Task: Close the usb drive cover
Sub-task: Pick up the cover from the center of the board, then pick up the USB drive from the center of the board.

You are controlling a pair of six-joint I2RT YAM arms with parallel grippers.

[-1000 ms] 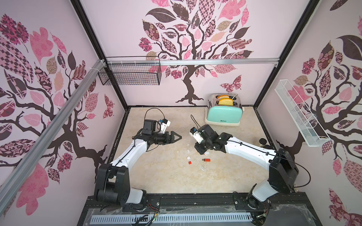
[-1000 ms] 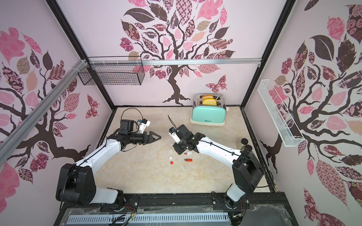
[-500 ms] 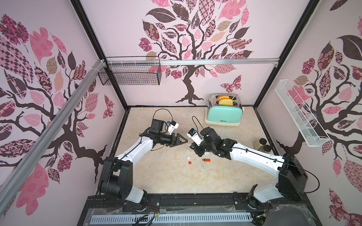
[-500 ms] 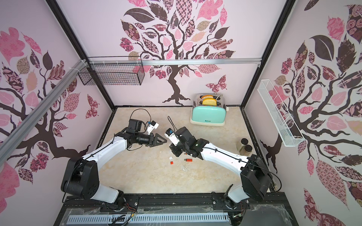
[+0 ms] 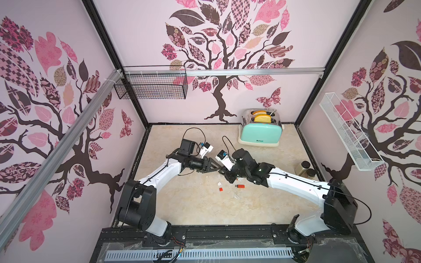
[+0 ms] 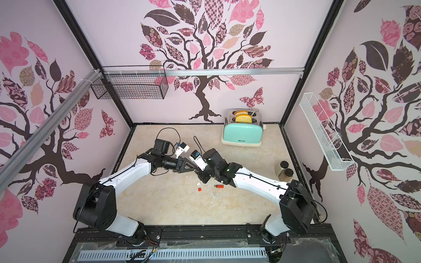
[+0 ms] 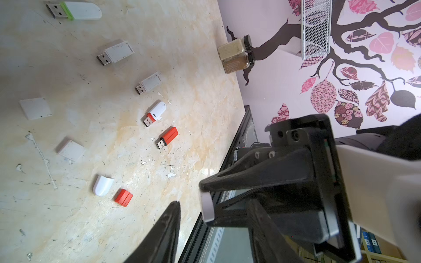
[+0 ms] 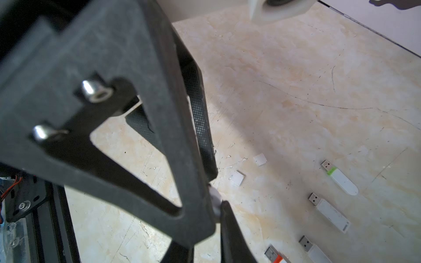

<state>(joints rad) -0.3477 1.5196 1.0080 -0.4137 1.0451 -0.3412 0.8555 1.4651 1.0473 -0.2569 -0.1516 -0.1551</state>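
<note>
**Five bare drives, four loose caps on my bench**

Laid in a row on my scuffed beige marbled tabletop [image 7: 68, 223], plugs uncovered: a green-banded white USB drive [image 7: 74, 10], a broad white USB drive [image 7: 116, 52], a smaller white USB drive [image 7: 148, 83], a red-collared white USB drive [image 7: 155, 113] and a red USB drive [image 7: 167, 137]. Apart from them lie a square white cap [image 7: 35, 108], a second white cap [image 7: 70, 149], a rounded white cap [image 7: 102, 185] and, just beside it, a red cap [image 7: 123, 197]. A mint toaster [image 5: 259, 133] stands by the back wall. Two spice jars [image 7: 235, 54], touching each other, stand at my right edge.

The left gripper [image 5: 216, 169] is closing, jaws set either side of the right gripper [image 7: 205, 194], which is clamped shut.
</note>
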